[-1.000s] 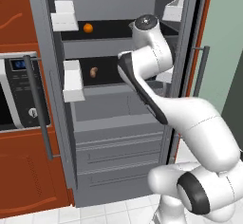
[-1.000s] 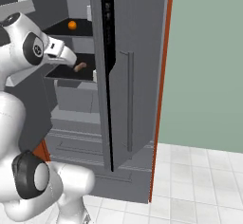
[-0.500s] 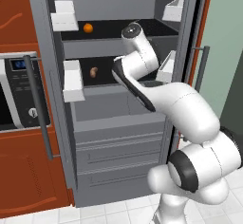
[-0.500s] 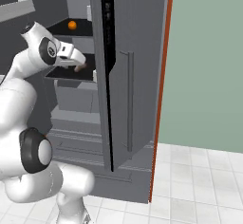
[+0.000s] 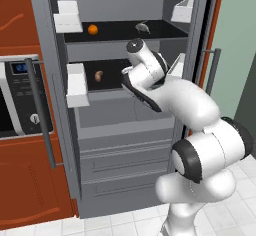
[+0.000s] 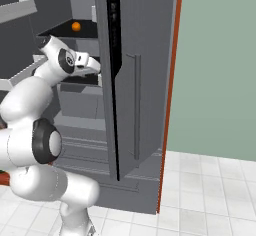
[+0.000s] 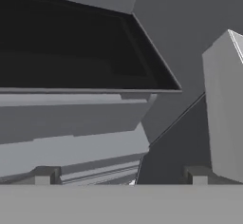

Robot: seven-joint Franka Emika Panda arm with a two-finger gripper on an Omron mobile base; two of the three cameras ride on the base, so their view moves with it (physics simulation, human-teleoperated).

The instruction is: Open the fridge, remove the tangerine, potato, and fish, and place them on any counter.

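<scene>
With both doors swung wide, the grey fridge point(image 5: 125, 145) presents its interior to the left base view: two dark shelves above pale grey lower drawers, with white bins mounted on the inner faces of the doors. Beside its left door, set into red-brown cabinetry, stands the microwave point(image 5: 17, 97) with a blue display. The white arm rises from the lower right and bends into the opening at the height of the lower shelf; the hand point(image 7: 121, 182) is seen through its own camera, where the two finger tips stand far apart at the bottom edge with nothing between them, facing a dark shelf and a white door bin point(image 7: 223, 118) at right. On the upper shelf the fish point(image 5: 142, 27) lies towards the right, well apart from the tangerine point(image 5: 92, 29) at left. On the lower shelf the potato point(image 5: 98, 75) rests left of the arm's wrist, untouched by it.
</scene>
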